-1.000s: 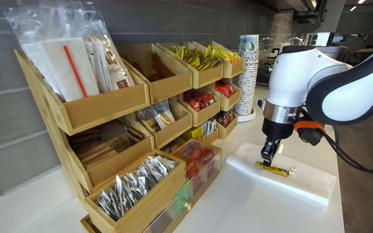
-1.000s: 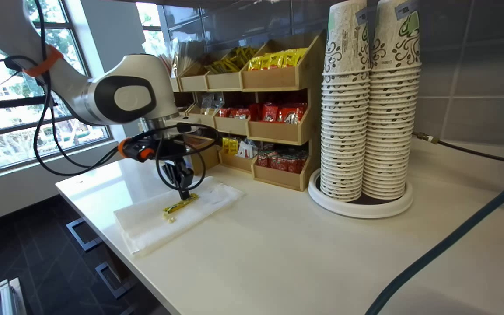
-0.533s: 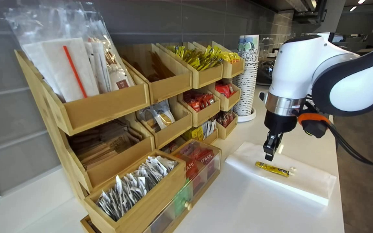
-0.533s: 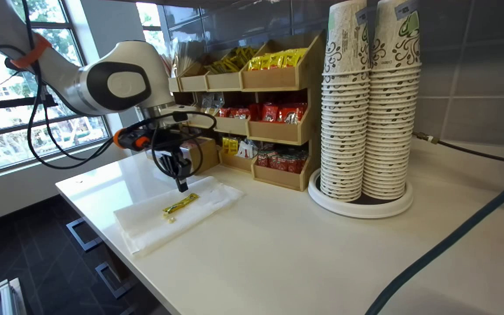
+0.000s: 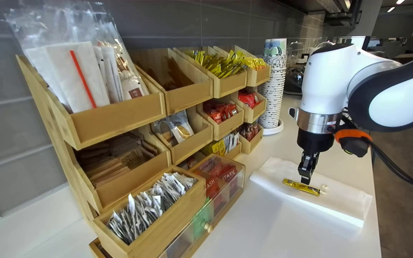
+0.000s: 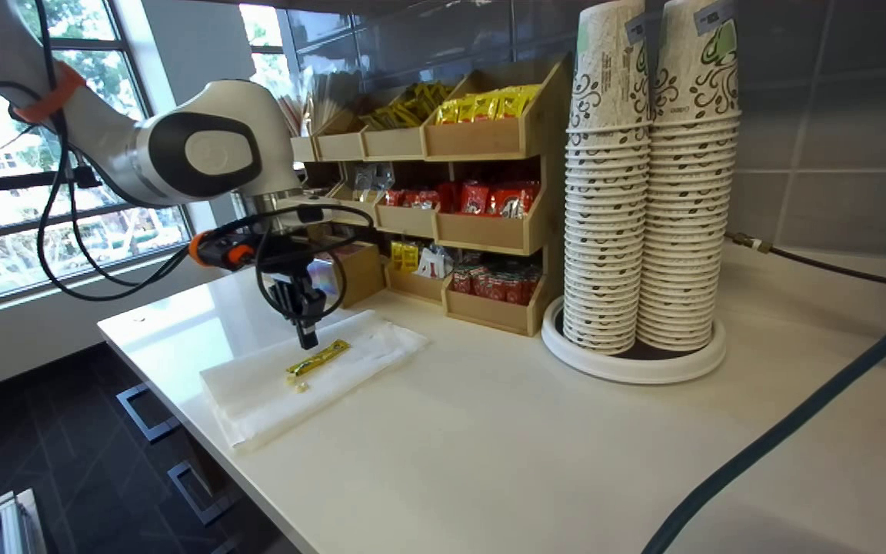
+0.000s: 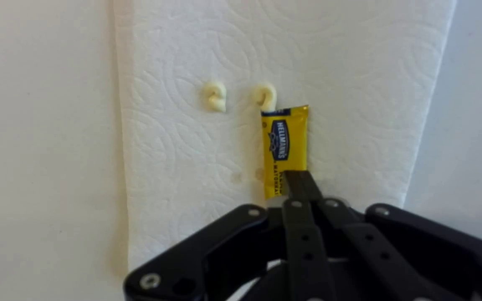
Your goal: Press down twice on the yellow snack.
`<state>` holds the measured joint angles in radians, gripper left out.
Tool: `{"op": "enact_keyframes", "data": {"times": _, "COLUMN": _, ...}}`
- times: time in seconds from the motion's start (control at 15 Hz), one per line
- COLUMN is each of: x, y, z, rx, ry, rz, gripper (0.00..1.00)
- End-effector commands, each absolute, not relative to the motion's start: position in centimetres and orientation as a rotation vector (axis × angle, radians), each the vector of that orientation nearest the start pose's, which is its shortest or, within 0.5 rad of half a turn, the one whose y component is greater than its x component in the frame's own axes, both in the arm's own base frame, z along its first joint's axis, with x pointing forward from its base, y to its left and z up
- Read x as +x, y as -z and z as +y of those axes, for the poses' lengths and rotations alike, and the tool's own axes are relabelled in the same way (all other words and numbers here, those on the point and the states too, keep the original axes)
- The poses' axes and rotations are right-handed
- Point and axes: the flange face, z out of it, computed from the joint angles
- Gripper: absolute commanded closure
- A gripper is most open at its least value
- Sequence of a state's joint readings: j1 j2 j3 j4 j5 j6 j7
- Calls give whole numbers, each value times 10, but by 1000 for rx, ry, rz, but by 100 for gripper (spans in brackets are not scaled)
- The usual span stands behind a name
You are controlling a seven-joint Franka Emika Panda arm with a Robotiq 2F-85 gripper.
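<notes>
The yellow snack [image 7: 287, 144] reads "HELLMANN'S" and, cut short, "MAYONNAI"; red packets [image 5: 227, 173] read "STASH".

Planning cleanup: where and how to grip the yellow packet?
I'd pinch the yellow packet mid-length, from above, across its narrow width: it's elongated, flat on the paper towel. Open the shut gripper first. Avoid the possibly torn end by the pale squiggles.
</notes>
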<state>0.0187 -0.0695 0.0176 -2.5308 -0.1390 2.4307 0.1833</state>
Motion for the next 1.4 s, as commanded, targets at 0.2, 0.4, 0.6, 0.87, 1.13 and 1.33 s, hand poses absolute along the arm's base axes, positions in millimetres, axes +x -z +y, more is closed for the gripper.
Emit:
{"op": "enact_keyframes", "data": {"times": 0.2, "x": 437, "y": -288, "z": 15, "rx": -3229, "ry": -83, "rz": 62, "gripper": 100}}
{"op": "enact_keyframes", "data": {"times": 0.4, "x": 436, "y": -284, "z": 14, "rx": -3231, "ry": -68, "rz": 64, "gripper": 100}}
{"op": "enact_keyframes", "data": {"times": 0.6, "x": 436, "y": -284, "z": 12, "rx": -3231, "ry": -49, "rz": 70, "gripper": 100}}
{"op": "enact_keyframes", "data": {"times": 0.87, "x": 440, "y": -287, "z": 11, "rx": -3229, "ry": -14, "rz": 72, "gripper": 100}}
{"op": "enact_keyframes", "data": {"times": 1.13, "x": 440, "y": -281, "z": 8, "rx": -3217, "ry": -1, "rz": 86, "gripper": 100}}
{"op": "enact_keyframes", "data": {"times": 1.33, "x": 442, "y": -278, "z": 6, "rx": -3213, "ry": 19, "rz": 94, "gripper": 100}}
